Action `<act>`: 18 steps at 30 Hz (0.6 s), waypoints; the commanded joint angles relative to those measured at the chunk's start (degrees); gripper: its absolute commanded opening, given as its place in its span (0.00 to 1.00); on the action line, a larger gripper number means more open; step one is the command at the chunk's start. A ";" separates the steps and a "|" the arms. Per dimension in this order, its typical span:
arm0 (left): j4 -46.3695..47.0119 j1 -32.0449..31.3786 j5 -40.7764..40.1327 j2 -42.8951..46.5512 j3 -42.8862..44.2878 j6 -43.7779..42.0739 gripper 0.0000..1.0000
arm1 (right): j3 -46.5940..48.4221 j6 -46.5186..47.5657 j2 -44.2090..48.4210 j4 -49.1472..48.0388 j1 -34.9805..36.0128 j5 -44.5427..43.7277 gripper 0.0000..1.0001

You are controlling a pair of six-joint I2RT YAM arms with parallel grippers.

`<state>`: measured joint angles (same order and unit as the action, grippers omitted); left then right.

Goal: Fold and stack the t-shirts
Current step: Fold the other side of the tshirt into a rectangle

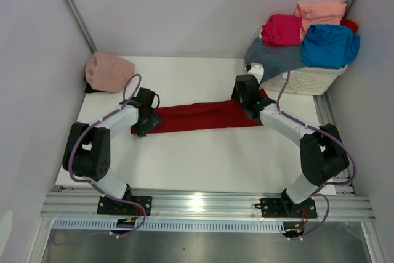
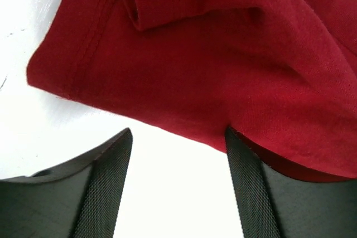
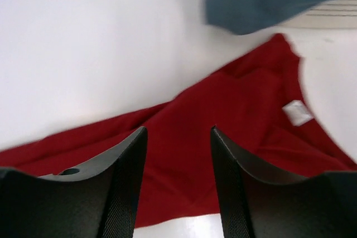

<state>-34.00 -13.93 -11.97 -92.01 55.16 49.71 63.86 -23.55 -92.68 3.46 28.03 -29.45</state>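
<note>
Found dark red t-shirt [image 1: 200,116] lying as a long narrow strip across the middle of the table [image 1: 184,158]. Noted left gripper [image 1: 145,127] at its left end, jaws apart, clamping nothing. Noted right gripper [image 1: 251,110] over its right end, jaws likewise apart, near the white basket [image 1: 311,81].

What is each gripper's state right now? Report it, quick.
Left gripper: open, empty, at the dark red t-shirt's edge.
Right gripper: open, empty, over the same shirt.
</note>
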 commanded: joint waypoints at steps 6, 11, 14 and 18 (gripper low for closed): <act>9.28 -3.29 -6.92 14.82 -4.69 -4.00 0.66 | 0.57 1.58 -5.04 -8.64 4.14 22.04 0.57; 24.04 -3.82 -2.39 28.10 -12.53 -16.56 0.70 | 1.36 -0.18 -9.17 -13.56 4.22 38.48 0.58; 24.78 -3.82 -2.97 26.11 -9.74 -22.88 0.75 | 3.72 -1.49 -12.77 -15.24 4.75 45.08 0.57; 22.14 -3.82 -6.31 18.02 -4.72 -32.30 0.75 | 7.42 -1.50 -17.26 -14.01 7.64 47.73 0.56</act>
<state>-13.82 -17.43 -16.53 -68.75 46.89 27.97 66.76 -24.36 -107.37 -7.90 33.30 11.35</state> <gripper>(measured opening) 0.756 0.563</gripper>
